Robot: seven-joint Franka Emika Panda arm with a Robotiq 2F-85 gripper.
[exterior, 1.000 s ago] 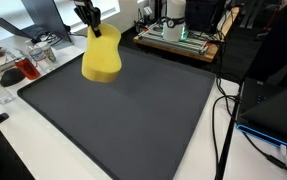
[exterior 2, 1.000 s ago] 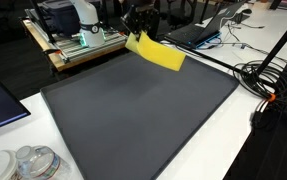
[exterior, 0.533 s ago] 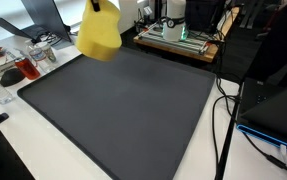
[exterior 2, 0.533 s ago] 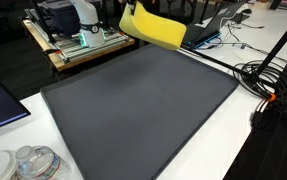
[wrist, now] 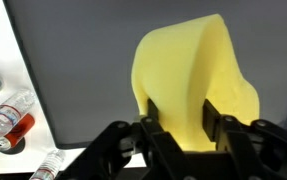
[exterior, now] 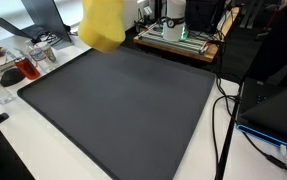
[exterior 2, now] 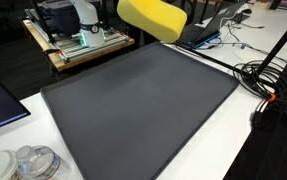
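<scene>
A soft yellow sponge (wrist: pixel 193 70) sits between my gripper's (wrist: pixel 183 115) two black fingers in the wrist view, with both pads against its sides. It bulges wide beyond the fingertips. In both exterior views the sponge (exterior: pixel 103 25) (exterior 2: pixel 153 20) hangs at the top edge of the picture, high over the far side of the dark grey mat (exterior: pixel 123 110) (exterior 2: pixel 133 110). The gripper itself is out of both exterior views. The mat (wrist: pixel 73 70) lies far below in the wrist view with nothing on it.
A wooden board with a white device (exterior 2: pixel 78 40) (exterior: pixel 178 35) stands behind the mat. Bottles and small items (wrist: pixel 8 115) (exterior: pixel 23 68) lie off one side. Cables (exterior 2: pixel 268 80) run along the other side. A laptop (exterior 2: pixel 208 30) sits at the back, a jar (exterior 2: pixel 33 162) at the front.
The sponge has risen steadily from already high above the mat to the top of both exterior views. The gripper that held it has left those views.
</scene>
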